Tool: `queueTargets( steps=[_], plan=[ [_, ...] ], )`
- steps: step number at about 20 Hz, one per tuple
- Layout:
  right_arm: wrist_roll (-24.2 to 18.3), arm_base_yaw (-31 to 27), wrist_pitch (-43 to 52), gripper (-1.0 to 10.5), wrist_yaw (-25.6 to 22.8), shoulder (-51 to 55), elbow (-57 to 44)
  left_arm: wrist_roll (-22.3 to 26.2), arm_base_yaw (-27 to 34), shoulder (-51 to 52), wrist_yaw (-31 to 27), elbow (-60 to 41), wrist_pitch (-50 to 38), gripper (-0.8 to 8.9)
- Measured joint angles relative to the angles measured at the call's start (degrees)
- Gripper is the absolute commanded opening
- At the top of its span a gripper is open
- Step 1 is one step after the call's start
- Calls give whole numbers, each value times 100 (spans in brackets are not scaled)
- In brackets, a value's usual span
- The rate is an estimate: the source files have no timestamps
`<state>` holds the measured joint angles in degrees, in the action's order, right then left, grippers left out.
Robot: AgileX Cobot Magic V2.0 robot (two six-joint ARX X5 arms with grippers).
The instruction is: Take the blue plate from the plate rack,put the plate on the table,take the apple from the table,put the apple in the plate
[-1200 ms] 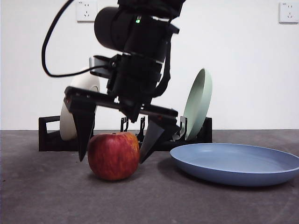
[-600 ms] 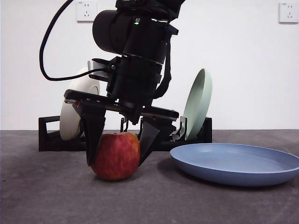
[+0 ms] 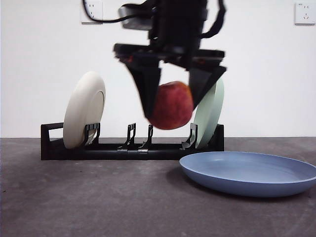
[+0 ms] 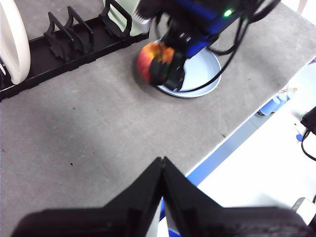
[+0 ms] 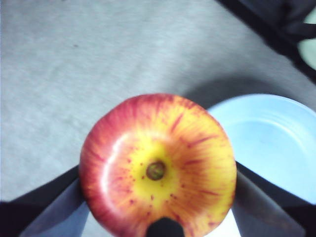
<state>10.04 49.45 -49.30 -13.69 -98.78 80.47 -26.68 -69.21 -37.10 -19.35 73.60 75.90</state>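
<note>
A plain white wall stands behind the dark grey, rough table [image 3: 74, 197]. On the table sits the long black plate rack [image 3: 128, 148], with a cream-white plate [image 3: 84, 108] standing at one end and a pale green plate [image 3: 210, 113] at the other. The round, shallow, dusty-blue plate [image 3: 249, 173] lies flat on the table in front of the rack.

The right gripper [image 3: 170, 106] is up in the air with its two black jaws squeezed against the sides of the big round red apple with yellow streaks [image 3: 171, 105]. The apple hangs well above the table, just beside the blue plate's near edge but not over its middle yet. The right wrist view shows the apple's [image 5: 158, 165] dimpled end facing the camera, a jaw on each side, and the blue plate [image 5: 276, 143] below and off to one side.

The left gripper [image 4: 162, 165] waits far off with its jaws pressed together, holding nothing.

The apple looks hard, smooth and quite heavy. Its skin is shiny, so it could slip or turn. Holding it across its fat middle, as now, seems best. It may roll on the plate, so it should go down gently near the middle.
</note>
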Motion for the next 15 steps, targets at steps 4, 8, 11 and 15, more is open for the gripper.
queueTargets(
  steps=[4, 8, 11, 15],
  plan=[
    [-7, -437, 411, -11, 2, 678, -999, 2, 0, 0, 0, 0, 0, -8],
    [516, -1082, 1217, -11, 391, 1440, -2149, -59, 0, 0, 0, 0, 0, -8],
    [809, -1279, 1867, -11, 629, 1668, -2645, -83, 0, -7, 0, 0, 0, -8],
    [1014, -1279, 2476, 2, 664, 1655, -3270, -101, -2, -11, 0, 0, 0, -8]
  ],
)
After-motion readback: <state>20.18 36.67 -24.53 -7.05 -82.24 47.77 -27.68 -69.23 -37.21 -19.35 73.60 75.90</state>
